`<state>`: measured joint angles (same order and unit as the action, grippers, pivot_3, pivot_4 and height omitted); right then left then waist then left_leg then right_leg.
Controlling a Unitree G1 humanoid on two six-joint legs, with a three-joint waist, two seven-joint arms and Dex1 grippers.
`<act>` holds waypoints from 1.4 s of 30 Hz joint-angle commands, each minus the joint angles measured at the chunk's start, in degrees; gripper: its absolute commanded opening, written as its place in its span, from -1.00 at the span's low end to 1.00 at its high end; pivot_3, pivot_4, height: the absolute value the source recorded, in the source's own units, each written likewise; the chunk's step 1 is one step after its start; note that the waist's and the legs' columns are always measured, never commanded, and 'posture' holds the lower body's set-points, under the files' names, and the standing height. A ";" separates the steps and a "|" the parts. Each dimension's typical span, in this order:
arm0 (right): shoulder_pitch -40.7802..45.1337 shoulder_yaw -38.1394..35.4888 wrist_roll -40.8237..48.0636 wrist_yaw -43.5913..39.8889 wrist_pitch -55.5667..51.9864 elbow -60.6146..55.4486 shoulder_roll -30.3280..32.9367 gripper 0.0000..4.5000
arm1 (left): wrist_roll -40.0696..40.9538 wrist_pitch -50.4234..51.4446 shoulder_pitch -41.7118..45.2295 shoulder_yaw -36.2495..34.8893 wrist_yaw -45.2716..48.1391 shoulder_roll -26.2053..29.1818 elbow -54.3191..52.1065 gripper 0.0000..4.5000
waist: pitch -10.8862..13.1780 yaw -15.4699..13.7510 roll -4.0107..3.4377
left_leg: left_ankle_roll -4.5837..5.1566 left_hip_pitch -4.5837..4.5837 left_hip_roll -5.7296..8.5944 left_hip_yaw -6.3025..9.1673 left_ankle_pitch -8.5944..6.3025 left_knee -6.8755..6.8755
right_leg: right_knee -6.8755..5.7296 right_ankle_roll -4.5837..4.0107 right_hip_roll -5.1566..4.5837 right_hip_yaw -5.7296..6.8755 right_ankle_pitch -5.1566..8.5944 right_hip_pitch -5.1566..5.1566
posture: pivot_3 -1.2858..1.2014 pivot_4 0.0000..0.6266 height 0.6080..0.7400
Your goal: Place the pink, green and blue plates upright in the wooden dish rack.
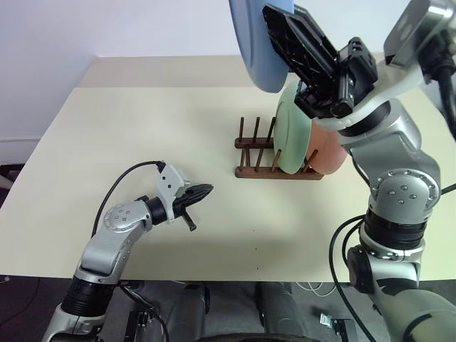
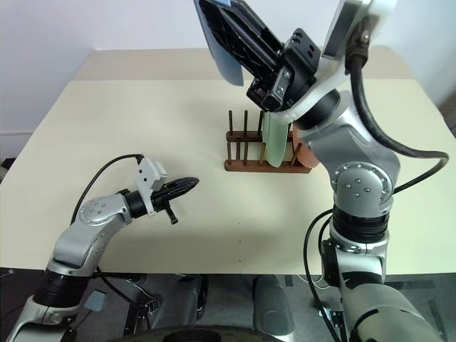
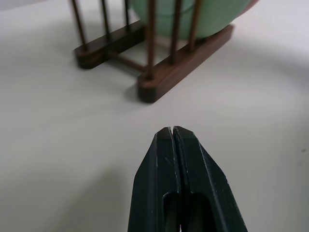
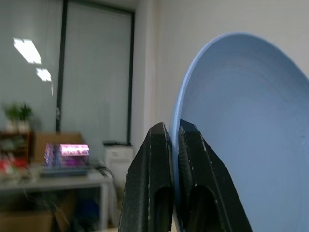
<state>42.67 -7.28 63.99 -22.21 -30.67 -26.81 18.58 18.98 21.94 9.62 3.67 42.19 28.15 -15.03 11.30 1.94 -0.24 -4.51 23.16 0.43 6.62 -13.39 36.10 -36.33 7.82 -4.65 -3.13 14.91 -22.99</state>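
We work over the cream table [image 1: 142, 128], where the wooden dish rack [image 1: 256, 169] already holds the green plate [image 1: 292, 132] and pink plate [image 1: 329, 151] upright at its right end. Our right gripper [image 4: 175, 133] pinches the blue plate [image 4: 251, 125] by its rim, high above the rack. To seat it well, we should turn it edge-down and lower it into a free slot left of the green plate. Our left gripper [image 3: 172, 133] hovers near the rack, jaws pressed together, empty. The blue plate's top is cut off; our arm hides much of the pink plate.
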 commanded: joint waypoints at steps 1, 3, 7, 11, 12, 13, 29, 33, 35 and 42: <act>-3.13 -1.22 1.69 8.34 0.23 0.62 -4.54 -0.96 | -0.11 -1.38 -0.30 -1.94 -0.31 0.90 -1.15 -1.00 | -0.02 0.21 0.02 | 0.00 -0.02 -0.01 0.00 0.00 -0.02 | -0.01 0.00 0.02 0.00 0.00 0.00 | 0.03 -0.52 0.91; -5.13 -1.99 0.72 11.39 0.17 2.28 -5.72 -0.96 | -0.01 -1.42 -0.41 -2.22 -0.29 1.06 -1.18 -1.00 | -0.02 0.31 0.02 | 0.00 -0.01 -0.01 0.00 0.00 -0.05 | -0.03 0.00 0.01 -0.01 0.00 -0.04 | 0.03 -0.52 0.91; -7.75 -3.12 5.38 14.48 -1.51 3.24 -7.11 -0.96 | -0.06 -1.53 -0.36 -2.33 -0.27 1.19 -0.91 -1.00 | -0.01 0.41 0.01 | 0.00 0.09 -0.01 -0.02 0.00 -0.06 | -0.05 -0.01 0.01 -0.02 0.00 -0.17 | 0.03 -0.52 0.91; -9.53 -2.30 5.82 15.73 -2.64 2.82 -7.59 -0.96 | -0.14 -1.68 -0.29 -2.41 -0.32 1.21 -0.70 -1.00 | -0.01 0.63 0.01 | 0.00 0.12 -0.01 -0.02 0.00 -0.08 | -0.10 -0.01 0.02 -0.01 0.00 -0.25 | 0.03 -0.52 0.91; -9.84 -2.04 5.78 15.83 -2.79 2.55 -7.65 -0.96 | -0.14 -1.70 -0.28 -2.42 -0.33 1.19 -0.68 -1.00 | -0.01 0.61 0.01 | 0.00 0.12 -0.01 -0.02 0.00 -0.09 | -0.10 -0.01 0.03 -0.01 0.00 -0.25 | 0.03 -0.52 0.91; -10.21 -1.71 5.86 15.95 -3.00 2.18 -7.78 -0.96 | -0.14 -1.74 -0.28 -2.42 -0.31 1.18 -0.63 -1.00 | -0.01 0.59 0.01 | 0.00 0.12 -0.01 -0.02 0.00 -0.09 | -0.11 -0.01 0.03 -0.01 0.00 -0.25 | 0.03 -0.52 0.91; -12.56 -0.78 6.49 17.72 -4.63 2.96 -8.78 -0.96 | -0.13 -2.00 -0.44 -2.11 -0.57 1.02 -0.70 -1.00 | -0.01 0.59 0.01 | 0.00 0.13 -0.01 -0.02 0.00 -0.07 | -0.10 -0.01 0.03 -0.01 0.00 -0.25 | 0.03 -0.52 0.91; -13.03 -0.98 6.75 18.27 -4.89 3.25 -9.07 -0.96 | -0.29 -2.10 -0.41 -1.97 -0.62 1.01 -0.60 -1.00 | -0.01 0.59 0.01 | 0.00 0.13 -0.01 -0.02 0.00 -0.07 | -0.10 -0.01 0.03 -0.01 0.00 -0.25 | 0.03 -0.52 0.91; -13.15 -1.14 6.79 18.59 -4.88 3.32 -9.19 -0.96 | -0.31 -2.09 -0.38 -1.92 -0.65 0.98 -0.61 -1.00 | -0.01 0.59 0.01 | 0.00 0.13 -0.01 -0.02 0.00 -0.07 | -0.10 -0.01 0.03 -0.02 0.00 -0.25 | 0.03 -0.52 0.91; -13.27 -0.62 6.11 18.30 -5.21 2.63 -8.65 0.14 | -0.27 -2.05 -0.42 -1.79 -0.68 0.88 -0.83 -1.00 | -0.01 0.59 0.01 | 0.00 0.13 -0.01 -0.02 0.00 -0.07 | -0.10 -0.01 0.02 -0.01 0.00 -0.25 | 0.03 -0.52 0.91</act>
<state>29.13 -7.83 69.70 -3.50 -35.96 -22.25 9.99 18.65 20.92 9.12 2.55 41.48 28.97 -14.71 11.29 2.53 -0.24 -4.51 23.28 0.42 6.60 -13.39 36.03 -36.43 7.81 -4.63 -3.15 14.91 -23.24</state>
